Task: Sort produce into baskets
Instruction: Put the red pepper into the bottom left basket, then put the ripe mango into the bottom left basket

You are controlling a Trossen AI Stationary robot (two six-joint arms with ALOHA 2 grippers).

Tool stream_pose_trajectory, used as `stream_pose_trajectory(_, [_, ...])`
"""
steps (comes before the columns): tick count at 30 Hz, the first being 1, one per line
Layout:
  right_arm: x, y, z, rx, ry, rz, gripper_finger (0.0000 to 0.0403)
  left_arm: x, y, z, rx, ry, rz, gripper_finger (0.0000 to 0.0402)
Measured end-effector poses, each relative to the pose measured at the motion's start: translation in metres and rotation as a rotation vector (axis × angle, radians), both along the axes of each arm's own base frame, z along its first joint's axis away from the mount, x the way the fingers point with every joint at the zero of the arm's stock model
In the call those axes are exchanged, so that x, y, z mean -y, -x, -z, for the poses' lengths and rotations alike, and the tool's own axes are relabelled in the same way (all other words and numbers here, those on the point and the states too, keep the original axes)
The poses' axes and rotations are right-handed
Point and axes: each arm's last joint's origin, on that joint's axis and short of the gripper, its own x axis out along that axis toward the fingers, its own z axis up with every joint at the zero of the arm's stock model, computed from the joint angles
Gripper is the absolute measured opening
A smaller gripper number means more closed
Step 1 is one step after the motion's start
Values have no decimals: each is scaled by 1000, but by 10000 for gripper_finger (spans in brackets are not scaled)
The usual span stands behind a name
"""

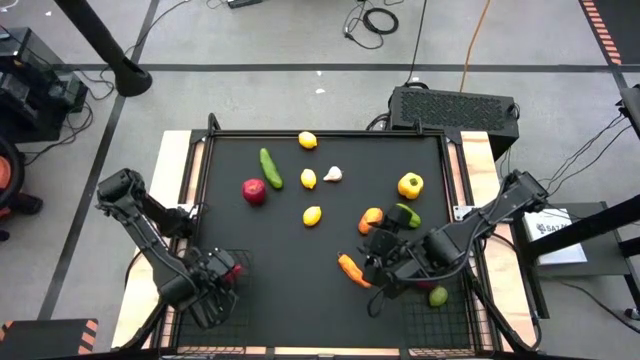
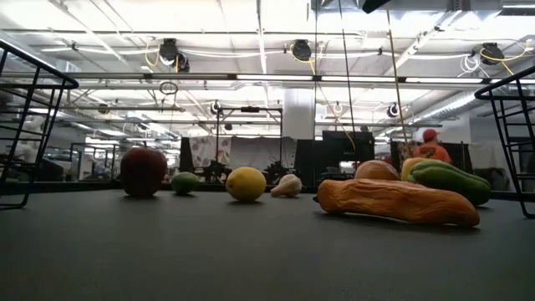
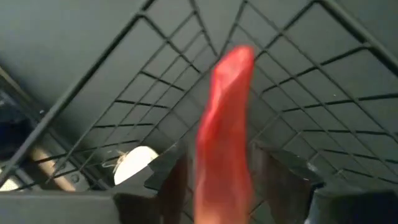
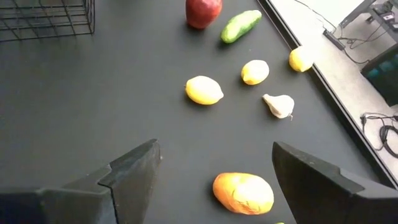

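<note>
Currently the left gripper sits over the black wire-mesh basket at the near-left corner, clenched on a long red pepper-like piece inside the basket walls. The right gripper hovers near right with fingers spread, holding nothing, beside the orange carrot. Red apple, green cucumber, yellow lemons and white garlic lie on the black tabletop. A green round piece lies in the right basket.
</note>
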Motion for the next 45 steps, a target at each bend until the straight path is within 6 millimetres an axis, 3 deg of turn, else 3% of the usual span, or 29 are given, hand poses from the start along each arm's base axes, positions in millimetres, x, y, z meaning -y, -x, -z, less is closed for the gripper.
stream_pose_trajectory(9, [2, -1, 0, -1, 5, -1, 300, -6, -3, -5, -62, -15, 57, 225])
stream_pose_trajectory(16, [2, -1, 0, 9, 7, 8, 300, -2, -14, -49, 56, -12, 173, 226])
stream_pose_trajectory(23, [4, -3, -1, 41, 32, 46, 300, -7, -25, -93, 297, -270, 401, 226])
stream_pose_trajectory(28, [13, -9, 3, 6, 58, 63, 300, -14, -32, -104, 325, -542, 611, 226])
stream_pose_trajectory(31, [35, -21, 11, -127, 127, 29, 300, -19, -37, -106, 298, -694, 716, 226])
stream_pose_trajectory(34, [68, -34, 21, -308, 76, -9, 300, -21, -47, -109, 294, -779, 784, 226])
stream_pose_trajectory(38, [101, -45, 31, -428, 25, -57, 300, -27, -55, -110, 307, -814, 747, 226])
stream_pose_trajectory(42, [123, -51, 36, -508, 0, -140, 300, -35, -58, -110, 282, -856, 711, 226])
stream_pose_trajectory(45, [128, -54, 42, -557, -51, -228, 300, -43, -54, -109, 240, -895, 670, 226])
